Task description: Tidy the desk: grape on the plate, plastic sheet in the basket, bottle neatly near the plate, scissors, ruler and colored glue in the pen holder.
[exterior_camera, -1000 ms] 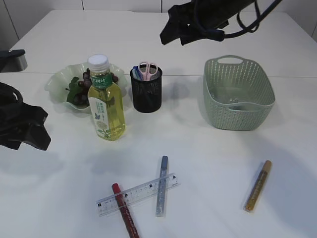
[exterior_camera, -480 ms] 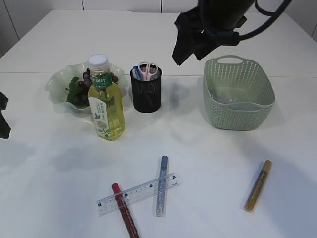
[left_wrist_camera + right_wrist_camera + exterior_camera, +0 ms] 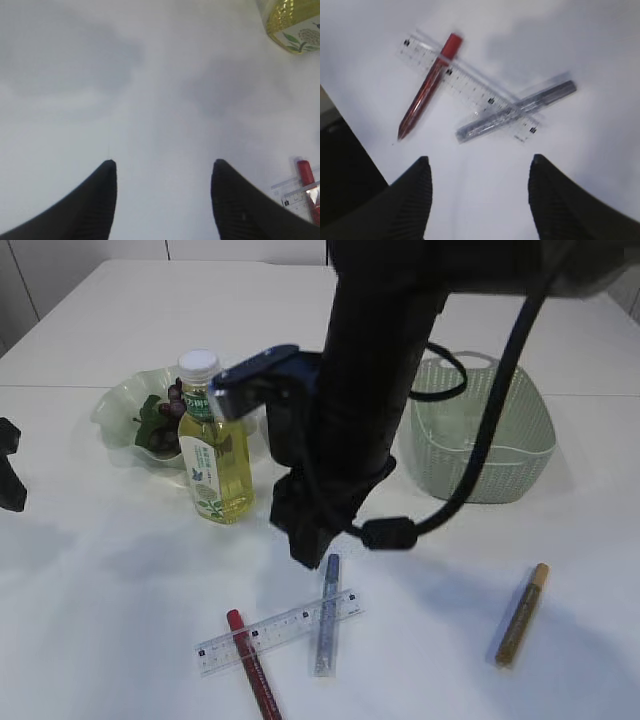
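The clear ruler (image 3: 275,632) lies at the front of the table, across a red glue pen (image 3: 252,665) and under a grey-blue glue pen (image 3: 326,620). A gold glue pen (image 3: 522,615) lies at the front right. My right gripper (image 3: 305,545) hangs open just above and behind the ruler. The right wrist view shows the ruler (image 3: 470,87), red pen (image 3: 427,90) and grey pen (image 3: 515,107) ahead of my open gripper (image 3: 480,167). The bottle (image 3: 215,460) stands by the green plate (image 3: 115,405) holding grapes (image 3: 160,425). My left gripper (image 3: 164,165) is open and empty. The pen holder and scissors are hidden behind my right arm.
The green basket (image 3: 520,430) stands at the back right, partly behind my right arm. My left gripper (image 3: 10,480) sits at the far left edge. The left wrist view shows the bottle's base (image 3: 292,25) at top right and the red pen's cap (image 3: 306,175) at lower right.
My right arm has swung from above the basket down and forward to just above the ruler, now covering the pen holder. My left gripper has drawn back to the far left edge.
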